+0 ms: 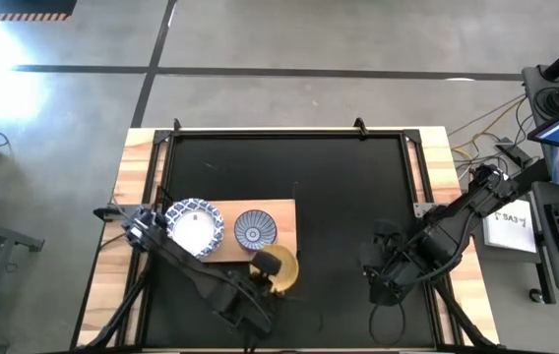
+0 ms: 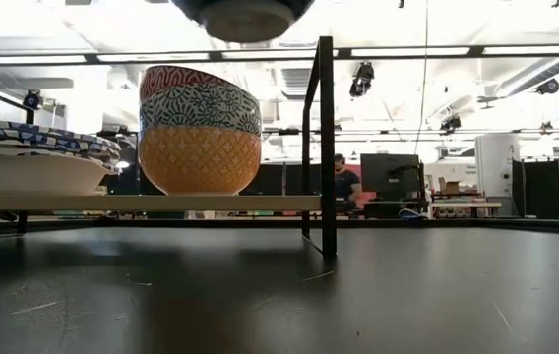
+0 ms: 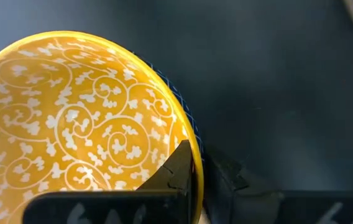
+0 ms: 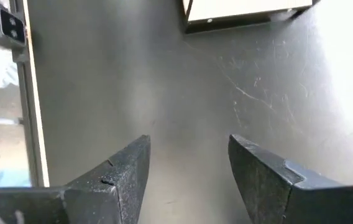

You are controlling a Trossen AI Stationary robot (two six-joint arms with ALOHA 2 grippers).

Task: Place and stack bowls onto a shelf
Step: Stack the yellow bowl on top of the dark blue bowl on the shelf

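Black tabletop, light-wood shelf (image 1: 281, 209) carrying bowl stacks.
Left gripper (image 3: 196, 167) pinches the yellow bowl (image 3: 77, 124) by its rim at the shelf's front edge, likely for stacking; right gripper (image 4: 189, 171) waits wide apart.

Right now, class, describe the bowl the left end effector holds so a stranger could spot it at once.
Find the light-wood shelf on the black table. At its near right corner, the left end effector pinches a bowl's rim. This yellow bowl with white scrollwork inside is the only one off the shelf.

An open lab: concrete floor (image 1: 309, 39), ceiling strip lights (image 2: 407, 51), computer monitor (image 2: 388, 175).
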